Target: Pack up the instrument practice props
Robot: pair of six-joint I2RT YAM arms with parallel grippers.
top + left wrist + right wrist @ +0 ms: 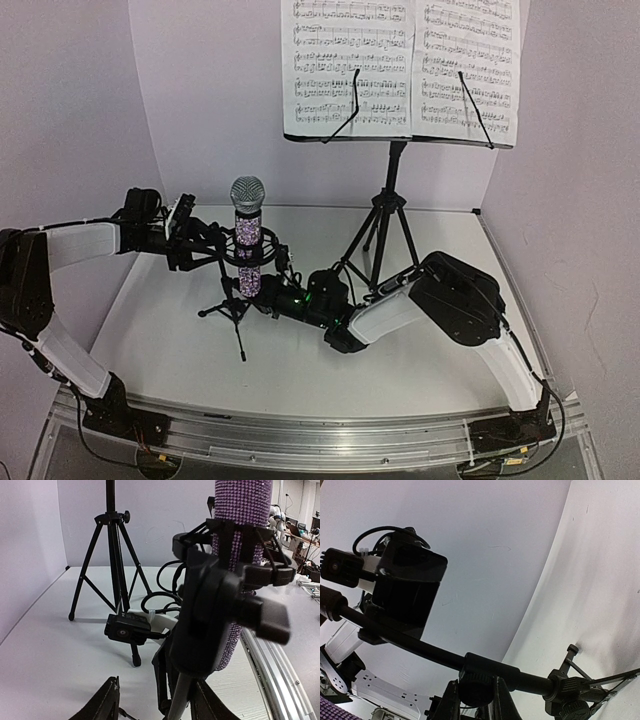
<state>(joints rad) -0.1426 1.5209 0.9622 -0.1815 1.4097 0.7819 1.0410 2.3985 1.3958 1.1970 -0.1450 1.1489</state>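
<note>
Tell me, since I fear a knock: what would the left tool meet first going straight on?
Most likely the mic stand's black clamp, close ahead of the left tool, around the glittery purple microphone; the music stand's tripod stands farther back.

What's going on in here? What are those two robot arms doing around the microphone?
Both arms are at the small tripod mic stand, which holds a glittery purple microphone upright. The right gripper is clamped on the stand's pole low down, seemingly steadying it. The left gripper sits by the stand's clip with its jaws apart, gripping nothing. At the back, the tall music stand carries sheet music; neither arm touches it.
</note>
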